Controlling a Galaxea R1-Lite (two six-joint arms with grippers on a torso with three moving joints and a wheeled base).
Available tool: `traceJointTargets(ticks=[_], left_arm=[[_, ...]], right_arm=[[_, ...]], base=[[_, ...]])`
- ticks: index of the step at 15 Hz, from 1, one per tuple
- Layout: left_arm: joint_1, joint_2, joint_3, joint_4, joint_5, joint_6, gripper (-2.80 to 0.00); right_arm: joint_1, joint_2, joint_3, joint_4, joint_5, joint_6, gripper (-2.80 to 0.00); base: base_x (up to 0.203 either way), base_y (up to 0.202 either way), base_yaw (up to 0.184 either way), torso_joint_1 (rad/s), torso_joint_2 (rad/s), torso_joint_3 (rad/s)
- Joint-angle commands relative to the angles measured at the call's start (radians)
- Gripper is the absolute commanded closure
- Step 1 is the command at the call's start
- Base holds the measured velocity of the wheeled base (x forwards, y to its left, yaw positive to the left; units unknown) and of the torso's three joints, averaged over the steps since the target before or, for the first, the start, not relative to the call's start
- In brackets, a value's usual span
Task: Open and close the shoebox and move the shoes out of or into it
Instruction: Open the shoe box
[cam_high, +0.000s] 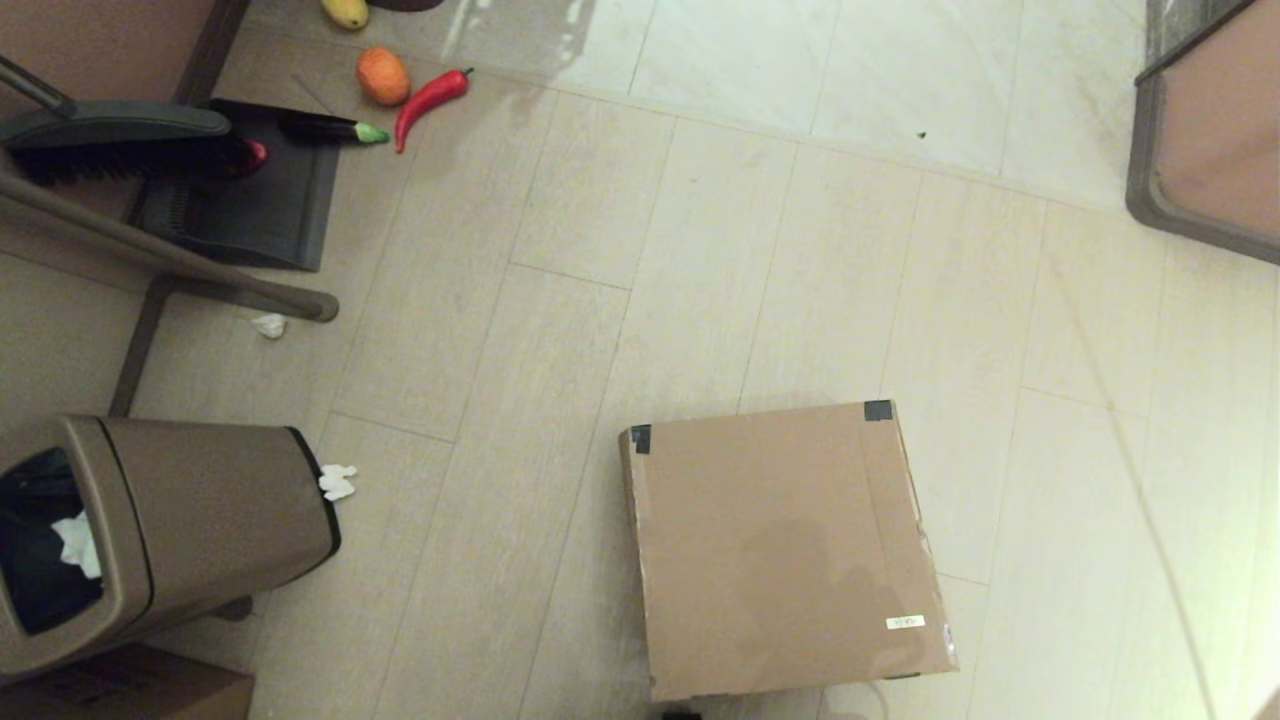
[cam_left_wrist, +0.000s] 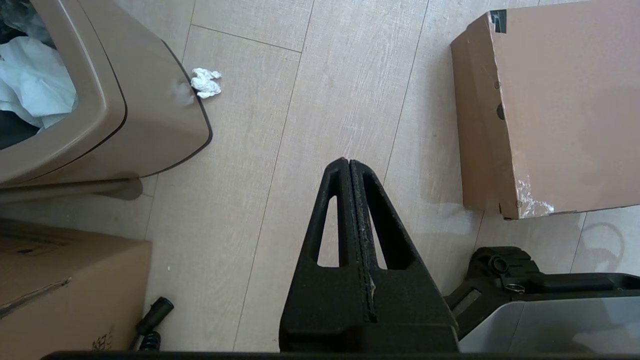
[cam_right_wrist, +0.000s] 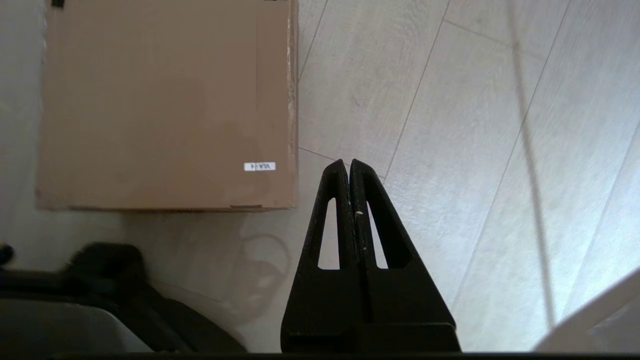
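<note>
Both claws are sitting pinched together, holding nothing. The left claw (cam_left_wrist: 349, 165) is hanging above bare floor, the shoebox (cam_left_wrist: 560, 105) off to one side; the right claw (cam_right_wrist: 348, 165) is hovering just beside the box's labelled corner. The lid is lying flat, so pressed-together fingers risk skidding off its edge. No shoes are showing.

A small white label (cam_right_wrist: 259, 166) is seen on the lid of the shoebox (cam_right_wrist: 165, 100), near one corner; dark characters are printed on it, but they cannot be read with certainty. Dark printing is also seen low on the side of a second cardboard box (cam_left_wrist: 70, 290) in the left wrist view, likewise illegible. No other text is found.
</note>
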Motion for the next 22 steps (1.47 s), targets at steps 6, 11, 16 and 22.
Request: traceJointTargets(ticks=[6, 11, 16, 22], left_arm=[[-0.024, 0.275, -0.302, 0.022, -0.007, 0.043, 0.00], [-0.137, 0.888, -0.471, -0.055, -0.235, -0.187, 0.00], [-0.213, 1.392, -0.541, -0.280, -0.387, -0.336, 0.00], [-0.271, 1.932, -0.612, -0.776, -0.364, -0.408, 0.00]], right_arm=[[-0.002, 0.263, -0.277, 0.099, 0.001, -0.018, 0.00], [-0.001, 1.041, -0.531, 0.021, 0.052, 0.225, 0.00], [-0.067, 1.631, -0.742, -0.207, 0.216, 0.376, 0.00], [-0.150, 1.896, -0.880, -0.392, 0.310, 0.333, 0.00]], base=[[0.000, 0.000, 0.000, 0.000, 0.00, 0.000], [0.000, 0.000, 0.000, 0.000, 0.00, 0.000], [0.000, 0.000, 0.000, 0.000, 0.00, 0.000], [0.000, 0.000, 0.000, 0.000, 0.00, 0.000]])
